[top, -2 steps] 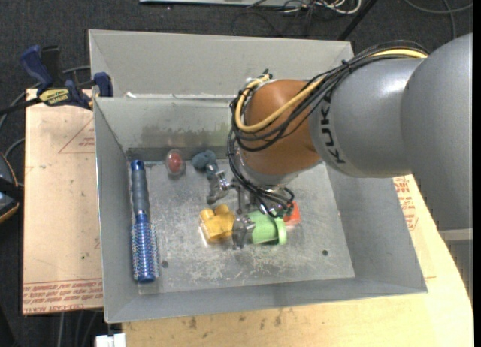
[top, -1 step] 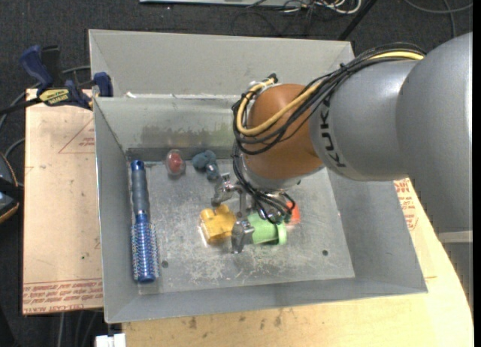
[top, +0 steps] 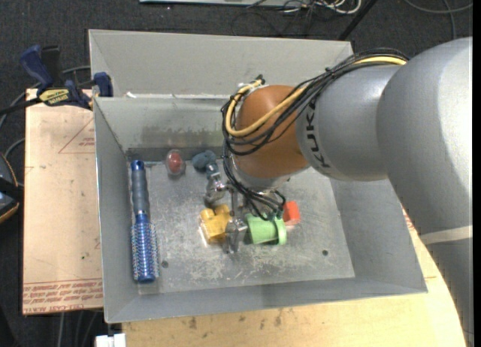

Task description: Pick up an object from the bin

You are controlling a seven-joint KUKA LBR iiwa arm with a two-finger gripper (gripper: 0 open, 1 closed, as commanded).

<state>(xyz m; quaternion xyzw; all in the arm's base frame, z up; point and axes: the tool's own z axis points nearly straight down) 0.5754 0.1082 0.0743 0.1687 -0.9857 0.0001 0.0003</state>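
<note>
The tool (top: 232, 231) is low in the bin (top: 113, 188), close to the floor, under the arm's orange wrist cover. The cover and cables hide too much of it to tell whether it is spread or pressed together, and nothing can be seen pinched in it.

Two things crowd it. A small yellow piece (top: 213, 224) lies against it on the side toward the camera's left. A green roll (top: 264, 230) lies on its side, touching it or just beside it, on the opposite side. Just beyond the roll, farther from the tool, is a small orange block (top: 291, 212). Which of the two near things it is meant for I cannot say.

Well apart from the tool, along the bin's left wall, lies a blue hairbrush (top: 141, 225). Beyond the tool, near the back wall, are a small red ball (top: 175, 162) and a blue-grey lump (top: 203, 161).

Both near things look like light toys. The yellow piece seems hard and lumpy, so it may twist when squeezed; a grip across its widest body would be safest. The green roll looks smooth and round and could roll or slip away. It is best taken across its middle, with the tool square to its long axis.
</note>
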